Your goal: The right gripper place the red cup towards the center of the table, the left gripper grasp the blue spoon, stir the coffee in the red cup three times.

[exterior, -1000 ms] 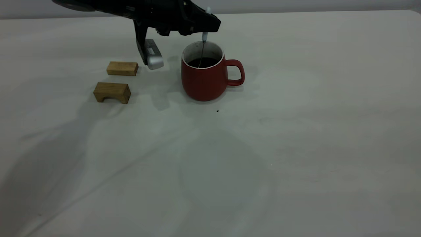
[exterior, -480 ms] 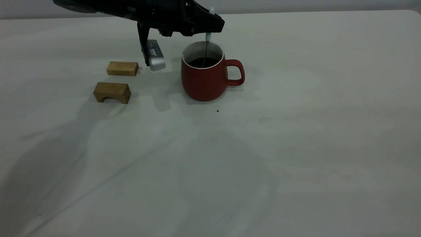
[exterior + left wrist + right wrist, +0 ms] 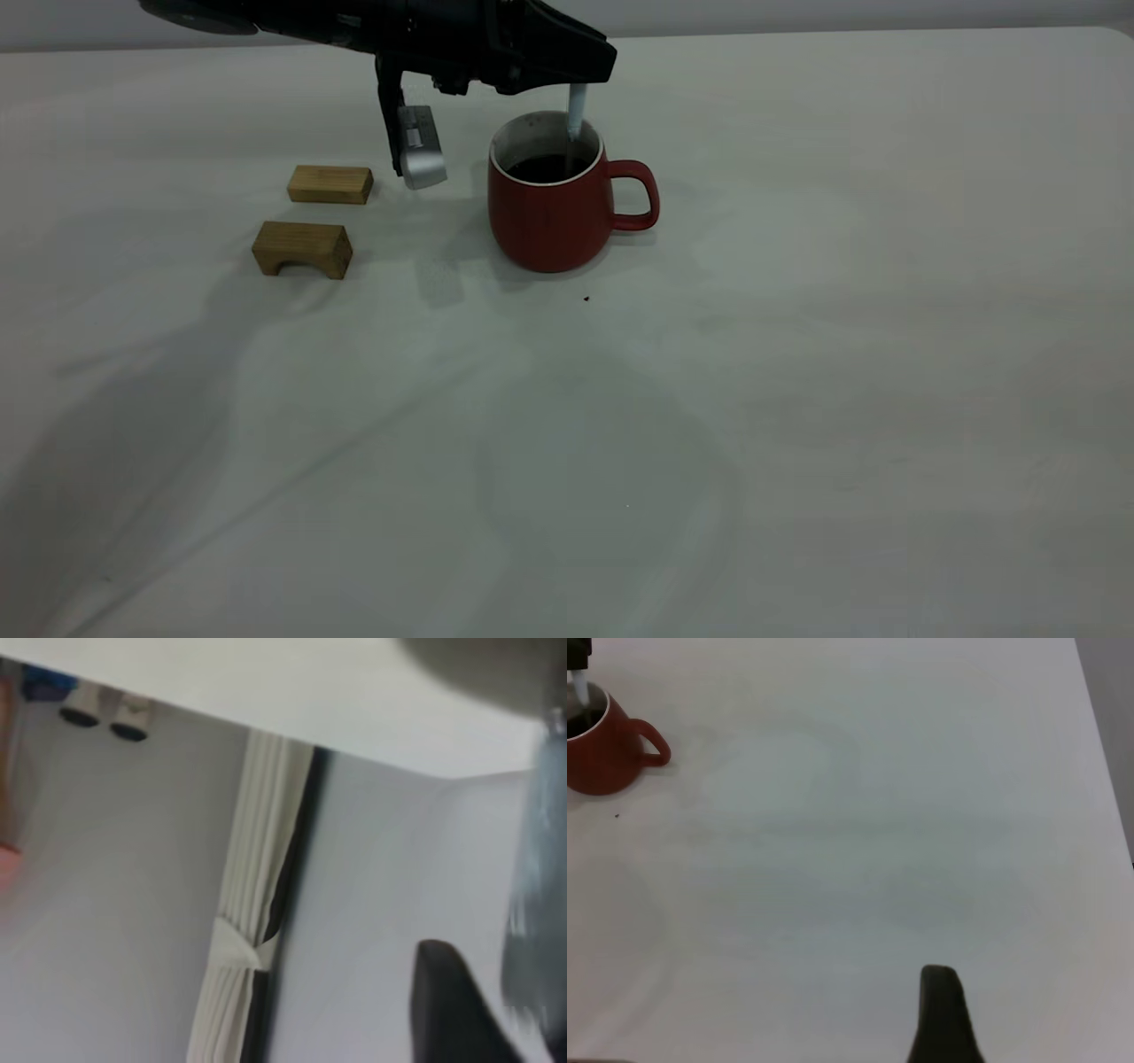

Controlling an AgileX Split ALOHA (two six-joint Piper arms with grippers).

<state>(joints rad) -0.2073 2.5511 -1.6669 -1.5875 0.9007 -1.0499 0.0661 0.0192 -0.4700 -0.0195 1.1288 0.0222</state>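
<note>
The red cup (image 3: 549,217) stands on the table (image 3: 797,354) left of centre, handle to the right, with dark coffee (image 3: 540,167) inside. My left gripper (image 3: 580,75) hovers just above the cup's rim, opening around the blue spoon (image 3: 576,106), which hangs upright with its lower end in the coffee near the handle side. In the left wrist view the spoon (image 3: 536,886) is a blur beside one dark finger (image 3: 447,1010). The right wrist view shows the cup (image 3: 602,757) far off; only a dark tip of my right gripper (image 3: 939,1019) shows, away from the cup.
Two wooden blocks lie left of the cup: a flat one (image 3: 330,184) and an arched one (image 3: 302,249). A grey box (image 3: 420,155) hangs under the left arm between the blocks and the cup. A small dark speck (image 3: 586,299) sits in front of the cup.
The left gripper has shifted right, carrying the spoon from the cup's middle towards its handle side. The cup has stayed put.
</note>
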